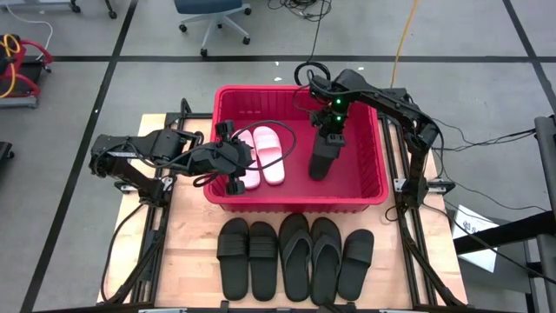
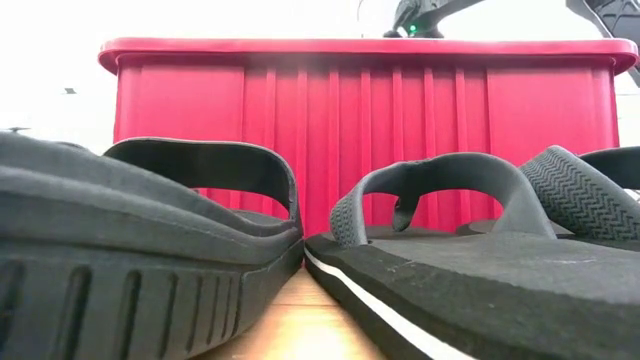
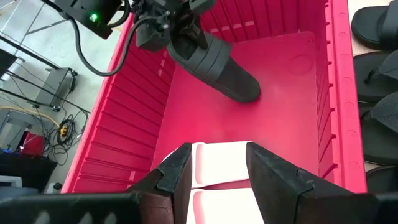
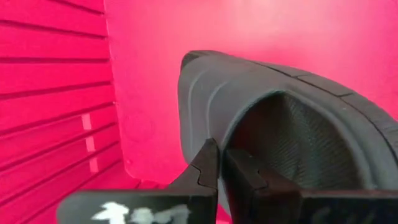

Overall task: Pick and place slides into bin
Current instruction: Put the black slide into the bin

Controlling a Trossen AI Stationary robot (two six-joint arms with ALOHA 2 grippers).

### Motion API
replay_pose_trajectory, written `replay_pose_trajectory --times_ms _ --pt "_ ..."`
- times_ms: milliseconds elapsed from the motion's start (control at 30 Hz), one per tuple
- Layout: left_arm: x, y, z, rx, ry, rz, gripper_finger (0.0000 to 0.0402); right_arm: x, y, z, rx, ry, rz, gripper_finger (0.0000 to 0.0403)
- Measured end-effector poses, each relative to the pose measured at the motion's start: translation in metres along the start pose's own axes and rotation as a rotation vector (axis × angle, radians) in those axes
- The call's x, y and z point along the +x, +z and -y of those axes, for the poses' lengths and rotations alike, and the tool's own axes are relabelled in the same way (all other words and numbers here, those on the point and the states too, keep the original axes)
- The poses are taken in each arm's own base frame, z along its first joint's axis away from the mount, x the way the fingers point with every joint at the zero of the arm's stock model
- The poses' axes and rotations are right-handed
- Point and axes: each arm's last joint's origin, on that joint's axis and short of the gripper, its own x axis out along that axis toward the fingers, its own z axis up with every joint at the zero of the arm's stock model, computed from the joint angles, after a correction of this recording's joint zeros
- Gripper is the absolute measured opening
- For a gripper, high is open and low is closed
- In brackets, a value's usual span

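The red bin [image 1: 295, 203] stands at the table's middle, far side. A white pair of slides [image 1: 262, 156] lies on the bin's floor at its left. My left gripper [image 1: 234, 179] is open high over the white pair [image 3: 217, 158], above the bin. My right gripper [image 1: 330, 132] is shut on a black wide-strap slide [image 1: 322, 160] in the bin's right half. Several black slides [image 1: 295, 256], one pair of them thong flip-flops, lie side by side on the table in front of the bin. My right gripper pinches the black slide at its strap's edge [image 4: 252, 134] between its two fingers, coming from above and pointing down. The slide hangs tilted below the fingers, and its lower end [image 3: 247, 92] is at the bin's floor; whether it touches, I cannot tell.
The bin's ribbed walls [image 3: 124, 124] rise around my right gripper. The floor between the white pair and the black slide is bare red [image 3: 292, 68]. In the low view the black slides [image 2: 150, 230] fill the foreground in front of the bin's near wall [image 2: 370, 130].
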Motion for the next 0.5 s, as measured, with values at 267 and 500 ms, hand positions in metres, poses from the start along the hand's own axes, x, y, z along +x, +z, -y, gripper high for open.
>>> replay_pose_trajectory --times_ms 267,500 --pt "0.0 0.0 0.0 0.005 0.0 0.0 0.0147 0.018 -0.013 0.007 0.104 -0.052 -0.135 0.0" --pt "0.0 0.0 0.0 0.005 0.0 0.0 0.0147 0.025 -0.015 0.009 0.056 -0.014 -0.15 0.0"
